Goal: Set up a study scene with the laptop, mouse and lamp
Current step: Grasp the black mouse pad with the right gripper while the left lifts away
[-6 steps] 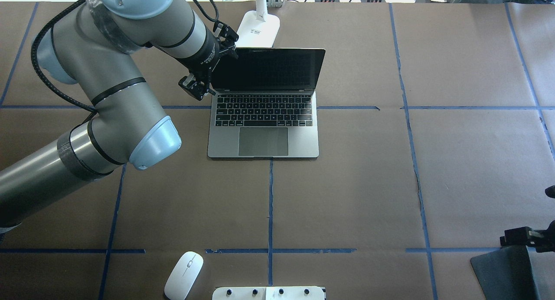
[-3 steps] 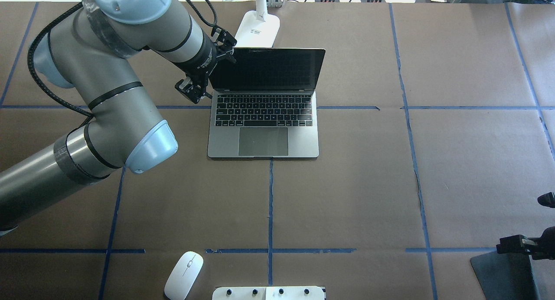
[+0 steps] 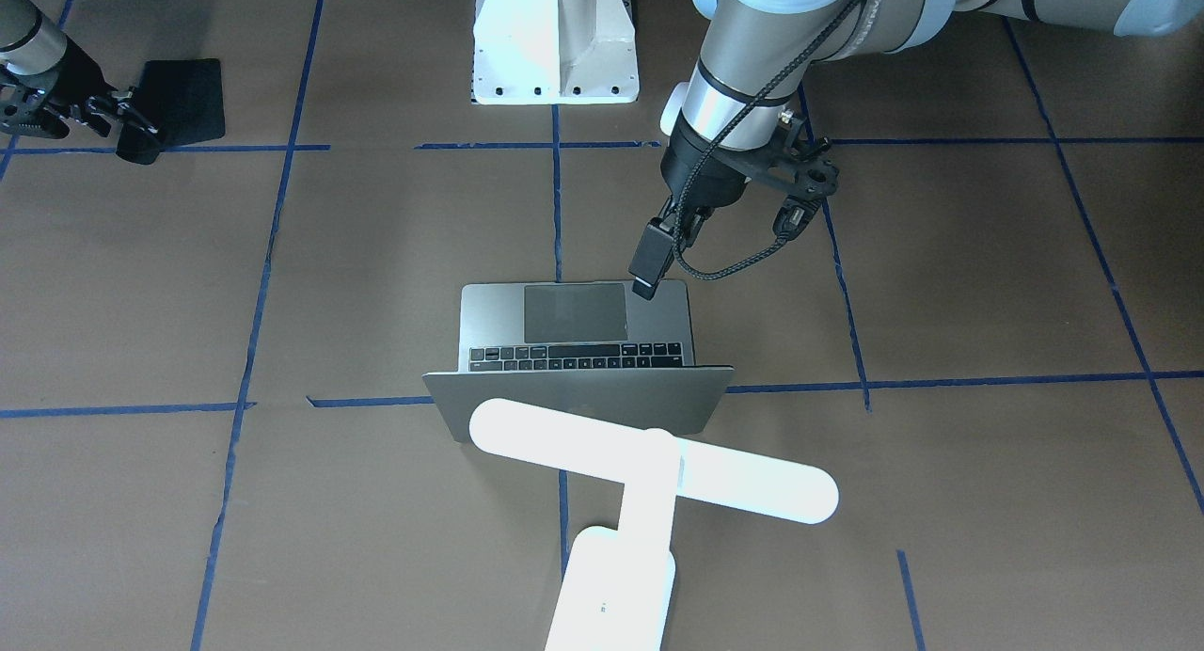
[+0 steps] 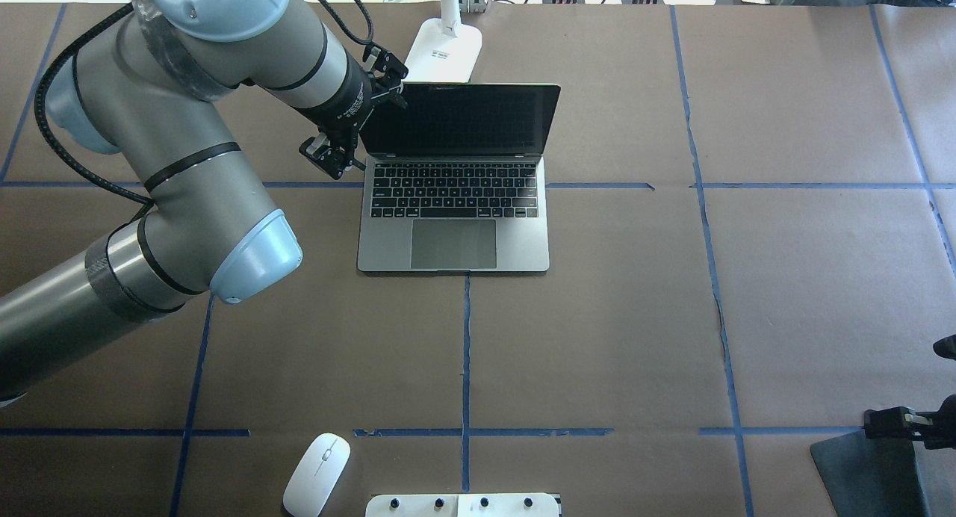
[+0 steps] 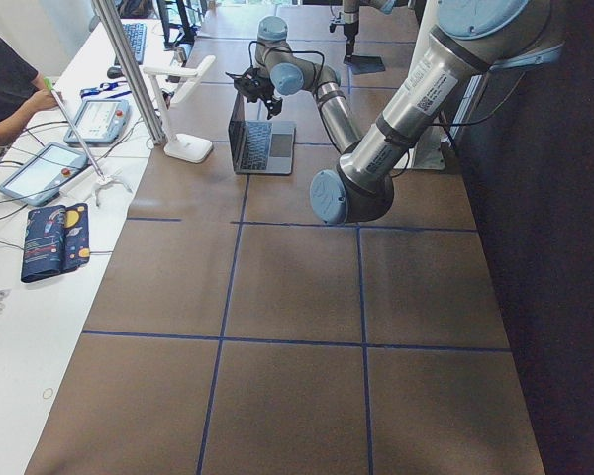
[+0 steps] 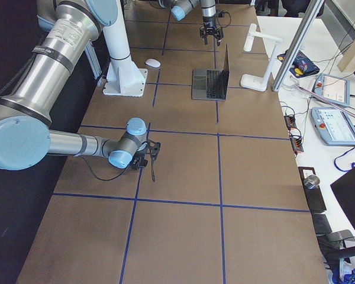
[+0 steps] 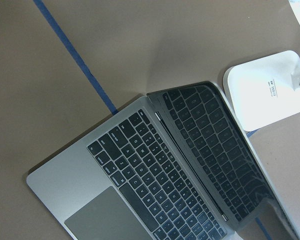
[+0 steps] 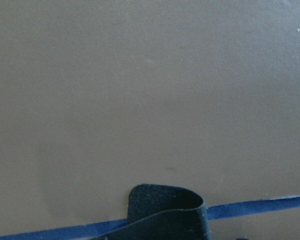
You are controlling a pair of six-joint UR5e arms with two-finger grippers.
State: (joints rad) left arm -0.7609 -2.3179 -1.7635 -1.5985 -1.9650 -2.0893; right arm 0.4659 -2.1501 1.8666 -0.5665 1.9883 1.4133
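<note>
The laptop (image 4: 455, 237) stands open mid-table, its dark screen upright, and also shows from behind (image 3: 574, 341) and close up (image 7: 155, 170). My left gripper (image 4: 328, 157) hovers open just off the laptop's left hinge corner, touching nothing. In the front-facing view it (image 3: 647, 279) hangs above that side. The white lamp (image 3: 658, 468) stands behind the screen, its base (image 4: 444, 50) near the far edge. Alone at the near edge lies the white mouse (image 4: 317, 474). My right gripper (image 4: 896, 421) is open at the curled edge of a black mouse pad (image 4: 866, 465).
The white robot pedestal (image 3: 555, 39) is bolted at the near edge, beside the mouse. Blue tape lines grid the brown table cover. Beyond the far edge, a side bench carries tablets (image 5: 42, 170) and cables, with a person's arm over it.
My left arm and gripper have barely moved, still by the laptop's screen edge. The right gripper has sunk slightly toward the mouse pad.
</note>
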